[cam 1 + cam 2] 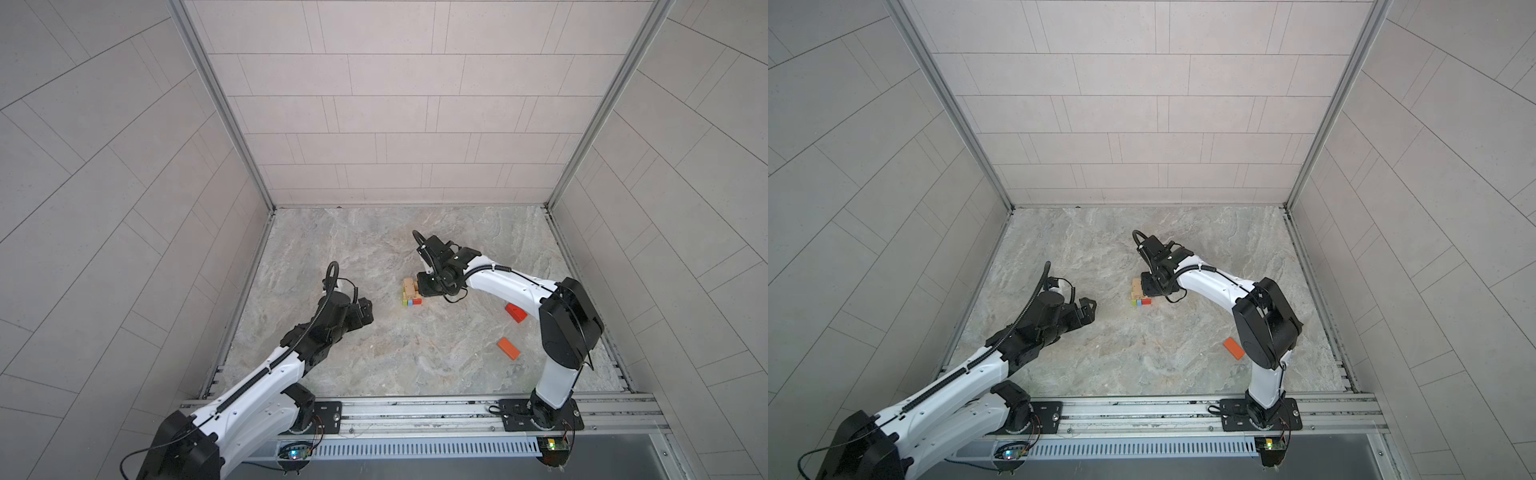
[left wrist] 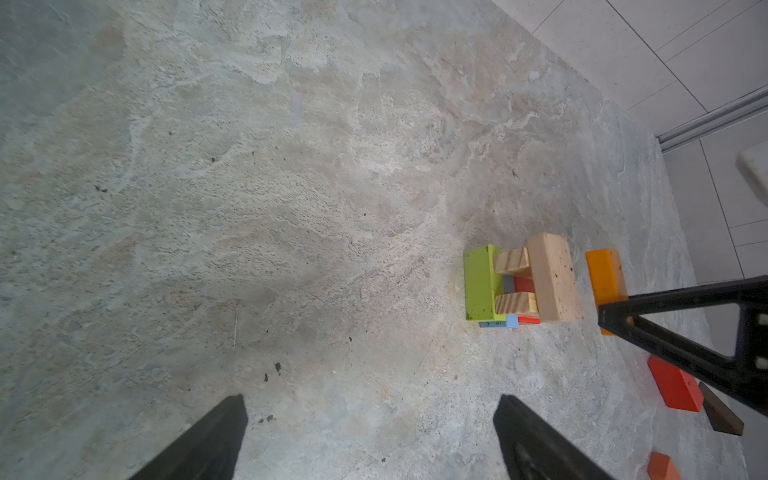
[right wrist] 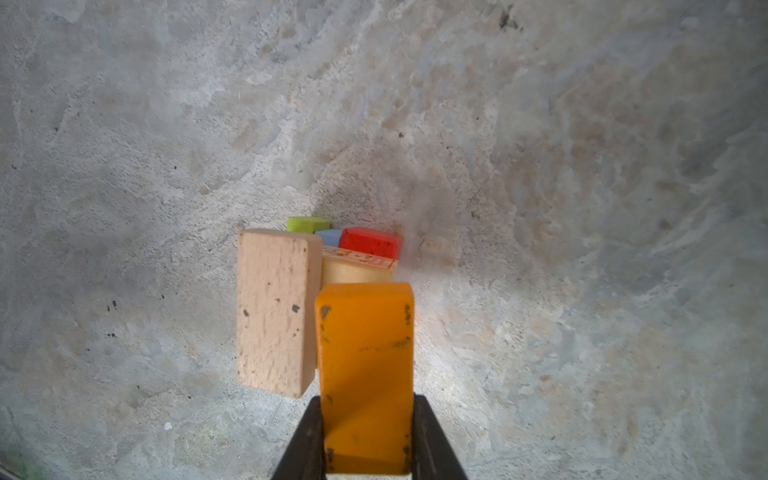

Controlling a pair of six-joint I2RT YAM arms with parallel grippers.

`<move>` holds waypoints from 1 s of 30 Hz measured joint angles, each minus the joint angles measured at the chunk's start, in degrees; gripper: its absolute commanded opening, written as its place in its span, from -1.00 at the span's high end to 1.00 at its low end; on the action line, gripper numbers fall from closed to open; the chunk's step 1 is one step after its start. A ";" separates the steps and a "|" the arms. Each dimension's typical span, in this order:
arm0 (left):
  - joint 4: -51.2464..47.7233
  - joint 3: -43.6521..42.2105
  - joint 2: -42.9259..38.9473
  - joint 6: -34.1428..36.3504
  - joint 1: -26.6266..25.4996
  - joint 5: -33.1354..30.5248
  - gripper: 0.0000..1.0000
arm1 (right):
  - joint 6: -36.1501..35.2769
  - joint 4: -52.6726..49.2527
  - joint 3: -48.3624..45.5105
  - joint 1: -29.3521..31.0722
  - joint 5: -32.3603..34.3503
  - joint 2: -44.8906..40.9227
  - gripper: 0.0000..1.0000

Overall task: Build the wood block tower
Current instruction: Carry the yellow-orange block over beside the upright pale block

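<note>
The tower [image 1: 410,293] [image 1: 1139,295] stands mid-table: green [image 2: 482,282], blue [image 2: 512,321] and red [image 2: 524,284] wood blocks lowest, two tan planks [image 2: 513,262] across them, one tan plank [image 3: 274,311] topmost. My right gripper [image 3: 367,399] [image 1: 428,286] is shut on an orange block [image 3: 365,365] [image 2: 604,274], held beside that top tan plank over the tower's right side. I cannot tell whether it touches the tower. My left gripper [image 2: 371,401] [image 1: 365,311] [image 1: 1088,307] hangs open and empty to the left of the tower.
Loose blocks lie right of the tower near the right arm: a red one [image 1: 515,312] [image 2: 675,384], an orange-red one [image 1: 509,348] [image 1: 1233,348] and a dark brown one [image 2: 721,411]. Tiled walls close three sides of the stone table [image 1: 374,249].
</note>
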 measured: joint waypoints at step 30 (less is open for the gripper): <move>0.33 -0.52 -0.11 -0.13 0.00 0.02 -1.00 | 3.65 2.23 1.07 0.00 -0.44 2.49 0.70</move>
